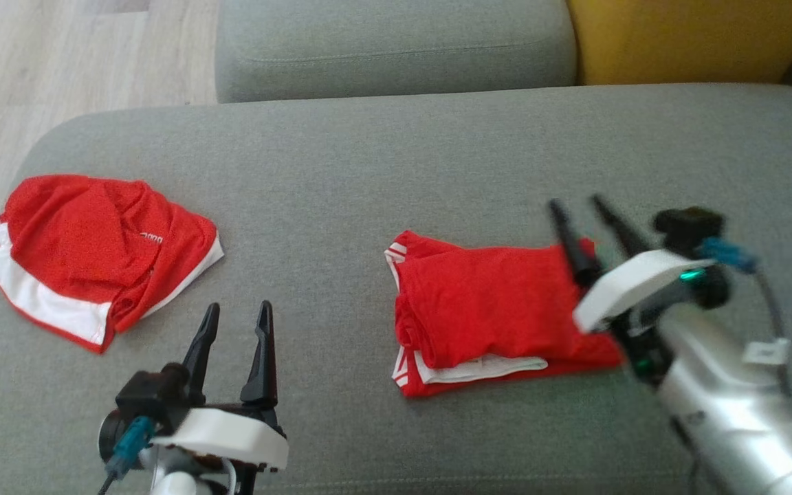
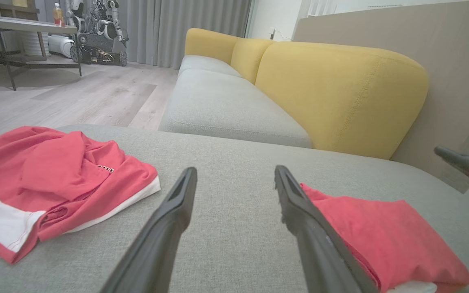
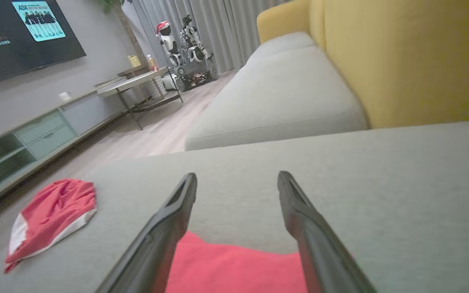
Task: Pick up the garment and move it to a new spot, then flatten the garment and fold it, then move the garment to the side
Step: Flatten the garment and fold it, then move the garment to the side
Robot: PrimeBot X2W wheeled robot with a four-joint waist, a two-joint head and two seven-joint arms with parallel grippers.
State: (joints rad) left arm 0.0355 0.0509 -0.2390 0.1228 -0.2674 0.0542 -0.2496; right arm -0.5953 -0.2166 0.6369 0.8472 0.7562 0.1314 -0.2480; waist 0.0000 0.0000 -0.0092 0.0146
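At the far left edge: pale wood floor [image 1: 52, 62] runs beside the rounded corner of the big grey cushion [image 1: 368, 158] that carries everything.
Crumpled garment [image 1: 104, 254]: red with white bands, bunched in a loose heap on the cushion's left part, well apart from the folded one.
Left end effector [image 1: 238, 307]: released, its two dark fingers spread with bare grey fabric between them. It hovers near the cushion's front, between the two garments, touching neither.
Folded garment [image 1: 492, 309]: red, a neat rectangle with white trim at its left and front edges, lying flat just right of the cushion's middle.
Right end effector [image 1: 577, 202]: released, fingers parted and gripping nothing. They stand over the folded garment's right edge, and the blurred silver forearm [image 1: 733, 405] and white wrist cover that edge in the head view; whether the fingers touch the cloth cannot be told.
Behind the cushion: a second grey seat [image 1: 396, 48], then a yellow backrest [image 1: 685, 38] to the right.
Room beyond, left wrist view: a bench [image 2: 27, 26] with a bottle [image 2: 57, 14], another wheeled robot [image 2: 96, 34], grey curtains [image 2: 177, 28].
Room beyond, right wrist view: a dark wall screen [image 3: 14, 36] above a low cabinet [image 3: 35, 134].
Count: two red garments, one crumpled and one folded; two end effectors with two fingers each; two grey seats.
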